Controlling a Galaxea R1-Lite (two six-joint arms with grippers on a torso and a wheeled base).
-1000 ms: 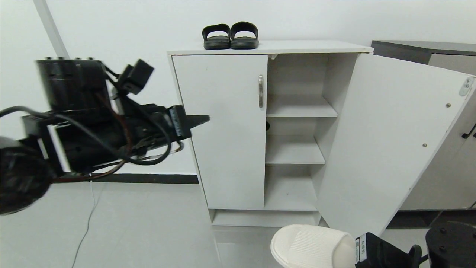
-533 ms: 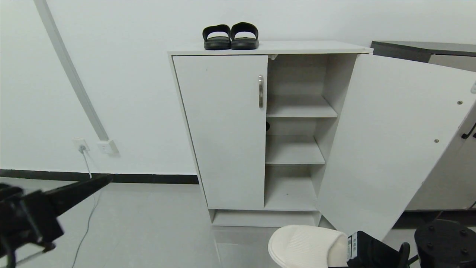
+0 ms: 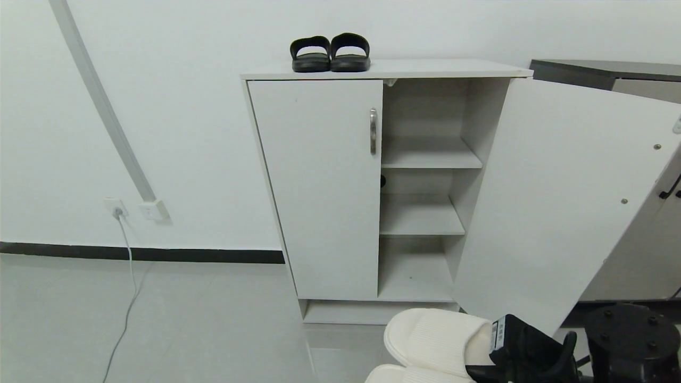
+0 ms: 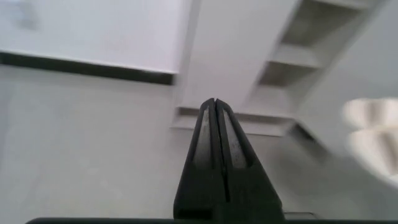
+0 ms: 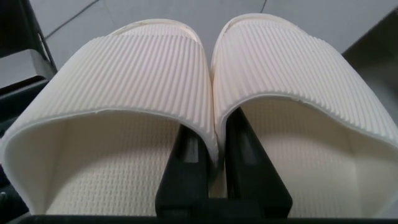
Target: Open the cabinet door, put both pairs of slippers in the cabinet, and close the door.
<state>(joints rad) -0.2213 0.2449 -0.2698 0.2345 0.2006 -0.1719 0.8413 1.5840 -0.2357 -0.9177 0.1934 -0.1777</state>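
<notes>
counted it up: there was one black pair of slippers (image 3: 330, 53) and one white pair (image 3: 433, 340), so four in all. one white cabinet (image 3: 441, 68) had two doors (image 3: 319, 186), one handle (image 3: 373, 131) and three compartments (image 3: 420, 215). one grey cabinet (image 3: 638, 239) sat far right. left side had two wall sockets (image 3: 113, 205) and one cable (image 3: 127, 298).

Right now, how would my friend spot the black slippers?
Find the tall white wooden cabinet, its right door open. On its top, above the shut left door, sits the pair of black slide slippers. Only they are dark; the cream ribbed slippers sit low in the right gripper.
</notes>
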